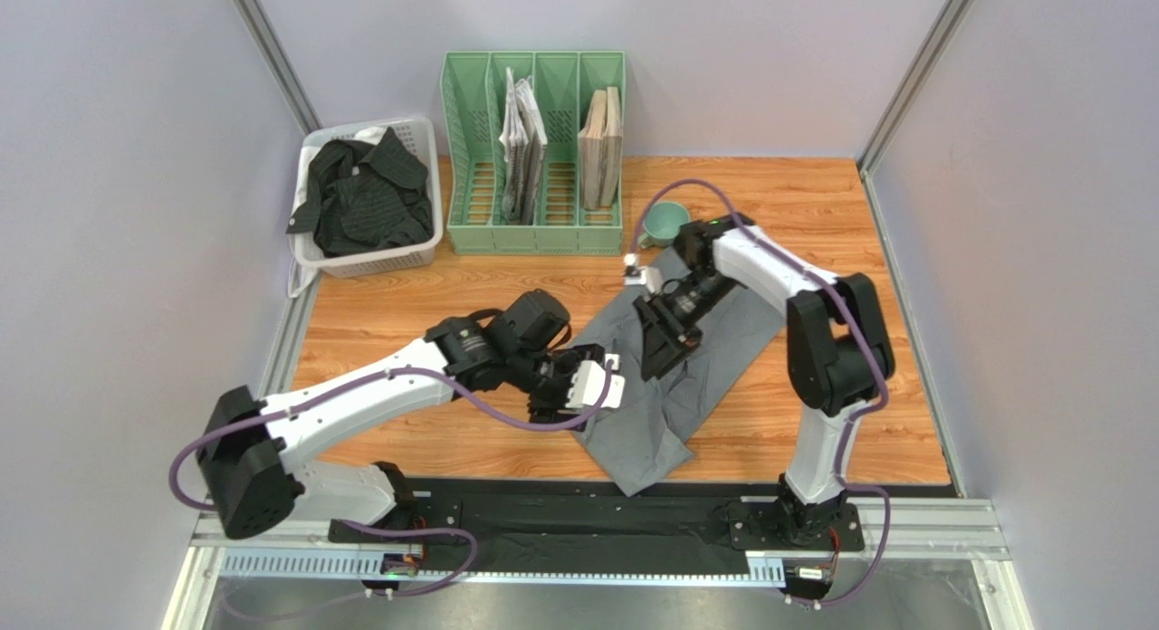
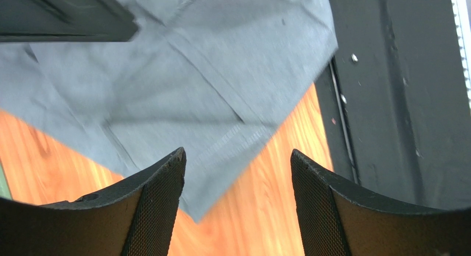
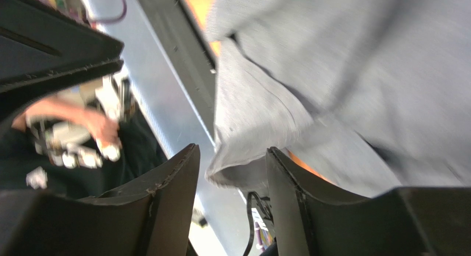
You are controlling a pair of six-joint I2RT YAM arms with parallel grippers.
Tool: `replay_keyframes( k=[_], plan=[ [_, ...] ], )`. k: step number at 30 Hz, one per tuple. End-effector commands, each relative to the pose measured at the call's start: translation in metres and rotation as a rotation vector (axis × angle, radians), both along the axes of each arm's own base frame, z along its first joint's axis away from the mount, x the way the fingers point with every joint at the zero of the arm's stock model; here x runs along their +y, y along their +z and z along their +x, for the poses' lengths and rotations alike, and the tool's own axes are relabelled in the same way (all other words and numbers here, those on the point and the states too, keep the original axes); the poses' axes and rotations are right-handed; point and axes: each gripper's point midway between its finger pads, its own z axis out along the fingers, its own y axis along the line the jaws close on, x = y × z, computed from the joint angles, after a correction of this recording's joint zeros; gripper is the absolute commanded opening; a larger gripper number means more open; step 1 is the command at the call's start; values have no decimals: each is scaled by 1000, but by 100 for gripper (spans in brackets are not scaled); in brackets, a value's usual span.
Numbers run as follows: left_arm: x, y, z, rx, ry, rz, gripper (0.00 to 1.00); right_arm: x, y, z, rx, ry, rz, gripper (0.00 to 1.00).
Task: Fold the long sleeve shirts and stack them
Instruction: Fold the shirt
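- My left gripper (image 2: pixel 236 170) hangs with its jaws wide apart and nothing between them, over the near corner of the grey shirt (image 1: pixel 714 365). It has no hold on the cloth.
- That shirt lies spread at a slant on the table (image 1: pixel 408 318), between my two arms. One corner reaches the dark strip at the near edge. It looks part folded, not a finished packet, so I judge the fold is only under way.
- My right gripper (image 3: pixel 232 156) is well above the shirt's middle. A doubled edge of grey cloth lies below its open fingers (image 3: pixel 171 195). The wrist view is blurred, but they do not pinch it.
- Judging by the positions, both arms work over the shirt, so a fold can be carried across without the cloth dragging.
- The basket (image 1: pixel 374 261) at the far left holds the black shirt (image 1: pixel 361 196), crumpled and spilling over the rim. It is not yet folded, so nothing is stacked.
- The rack (image 1: pixel 533 236) beside the basket holds upright flat items in two of its slots: pale ones near the middle and brown ones to the right.
- A small cup (image 1: pixel 664 223) stands just beyond the shirt's far end. I cannot see into it.
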Motion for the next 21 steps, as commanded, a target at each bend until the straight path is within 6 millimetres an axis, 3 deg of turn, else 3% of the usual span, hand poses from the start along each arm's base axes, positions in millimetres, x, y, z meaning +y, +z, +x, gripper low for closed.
replay_keyframes(
  k=[1,3,4,5,7,9,10,11,12,13,14,18,21],
  plan=[
    [-37,17,0,-27,-218,-92,75,-42,3,21,-45,-151,-60,54],
    [-46,15,11,-88,-288,-82,76,-63,-17,29,-24,-208,-164,54],
    [-49,-4,22,-87,-280,-16,75,-70,-25,32,-26,-223,-199,53],
    [-59,2,33,-109,-281,-17,74,-80,-36,38,-62,-230,-255,53],
    [-54,-25,53,-71,-276,72,70,-98,-53,44,-93,-270,-360,51],
    [-53,-26,82,-73,-212,95,68,-113,-63,60,-162,-324,-433,50],
    [-51,-40,90,-38,-203,127,68,-117,-68,61,-170,-337,-454,50],
    [-54,-34,103,-45,-182,128,68,-121,-73,71,-207,-359,-473,49],
    [-47,-41,107,-14,-163,171,66,-124,-77,74,-213,-373,-490,49],
    [-42,-56,109,21,-158,224,65,-125,-86,76,-188,-387,-511,49],
    [-42,-56,111,33,-154,240,64,-126,-87,84,-199,-389,-515,47],
    [-24,-84,81,170,-168,358,62,-136,-107,93,-168,-414,-586,43],
    [-11,-104,51,254,-195,450,58,-135,-111,72,-95,-390,-587,40]
  ],
)
